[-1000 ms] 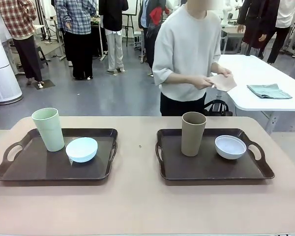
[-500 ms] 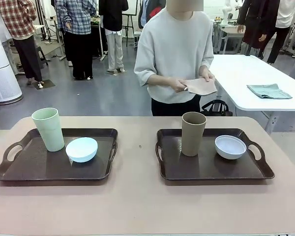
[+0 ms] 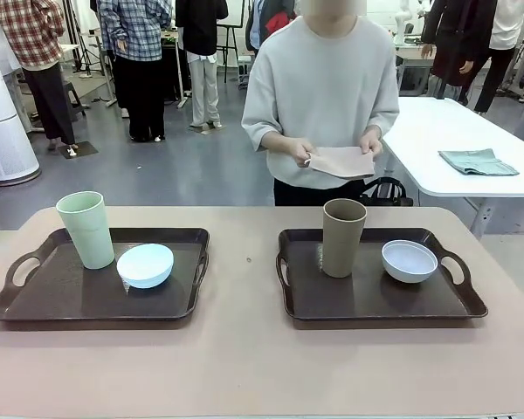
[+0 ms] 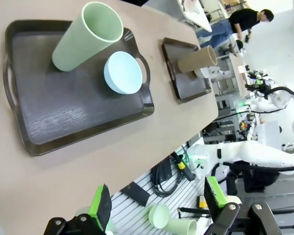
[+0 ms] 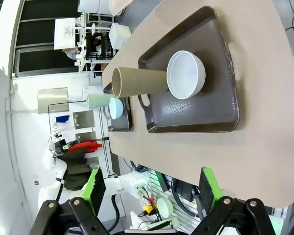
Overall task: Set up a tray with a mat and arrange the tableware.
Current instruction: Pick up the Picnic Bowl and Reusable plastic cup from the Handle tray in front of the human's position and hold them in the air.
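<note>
We find the left claw (image 4: pixel 157 201) and right claw (image 5: pixel 150 190) spread, empty. Beyond the table's (image 3: pixel 244 367) far edge, a person (image 3: pixel 323 87) holds a pinkish mat (image 3: pixel 342 161).

Two dark brown trays (image 3: pixel 70 297) (image 3: pixel 367 301), pale green tumbler (image 3: pixel 86 229), light blue bowl (image 3: pixel 145 264), matte brown tumbler (image 3: pixel 342 237), bluish-white bowl (image 3: pixel 410 260), pinkish-beige mat (image 3: pixel 342 161).

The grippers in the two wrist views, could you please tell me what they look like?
The left gripper and the right gripper look alike: two black jointed fingers with round pivot bolts, each tipped with a bright green pad.
</note>
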Action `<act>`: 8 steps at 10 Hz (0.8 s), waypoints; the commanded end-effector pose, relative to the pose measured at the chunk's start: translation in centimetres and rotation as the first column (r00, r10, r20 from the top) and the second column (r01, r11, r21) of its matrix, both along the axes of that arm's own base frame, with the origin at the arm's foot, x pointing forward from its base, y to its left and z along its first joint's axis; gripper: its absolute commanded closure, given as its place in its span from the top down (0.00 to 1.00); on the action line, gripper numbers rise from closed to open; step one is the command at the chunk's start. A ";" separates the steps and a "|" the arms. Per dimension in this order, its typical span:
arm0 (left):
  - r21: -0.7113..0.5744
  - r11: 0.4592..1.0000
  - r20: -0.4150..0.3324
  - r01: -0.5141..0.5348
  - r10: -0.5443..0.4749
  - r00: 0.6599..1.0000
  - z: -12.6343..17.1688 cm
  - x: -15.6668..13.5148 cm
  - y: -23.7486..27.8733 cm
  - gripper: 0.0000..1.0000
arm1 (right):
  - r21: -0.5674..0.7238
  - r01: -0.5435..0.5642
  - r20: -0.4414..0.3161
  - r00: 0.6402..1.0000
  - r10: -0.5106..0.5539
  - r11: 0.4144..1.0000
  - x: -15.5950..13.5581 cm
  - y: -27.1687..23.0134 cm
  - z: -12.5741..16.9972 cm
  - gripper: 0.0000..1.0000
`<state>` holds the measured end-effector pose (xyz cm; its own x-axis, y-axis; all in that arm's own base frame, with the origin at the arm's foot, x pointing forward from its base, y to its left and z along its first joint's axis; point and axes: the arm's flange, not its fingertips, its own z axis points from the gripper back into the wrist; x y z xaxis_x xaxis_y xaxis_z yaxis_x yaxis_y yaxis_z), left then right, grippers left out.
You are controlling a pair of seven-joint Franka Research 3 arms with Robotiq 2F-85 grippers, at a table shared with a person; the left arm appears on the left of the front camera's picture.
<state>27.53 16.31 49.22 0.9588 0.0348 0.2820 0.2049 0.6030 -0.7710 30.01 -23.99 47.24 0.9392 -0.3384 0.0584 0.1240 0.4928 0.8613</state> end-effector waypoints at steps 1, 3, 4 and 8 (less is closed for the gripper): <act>-0.013 1.000 0.003 -0.002 0.002 1.000 -0.2 -0.2 0.2 1.00 | 0.007 0.000 0.002 1.000 0.000 1.000 0.0 -0.1 -0.1 1.00; -0.013 1.000 0.003 -0.002 0.002 1.000 -0.2 -0.2 0.2 1.00 | 0.007 0.000 0.002 1.000 0.000 1.000 0.0 -0.1 -0.1 1.00; -0.013 1.000 0.003 -0.002 0.002 1.000 -0.2 -0.2 0.2 1.00 | 0.007 0.000 0.002 1.000 0.000 1.000 0.0 -0.1 -0.1 1.00; -0.013 1.000 0.003 -0.002 0.002 1.000 -0.2 -0.2 0.2 1.00 | 0.007 0.000 0.002 1.000 0.000 1.000 0.0 -0.1 -0.1 1.00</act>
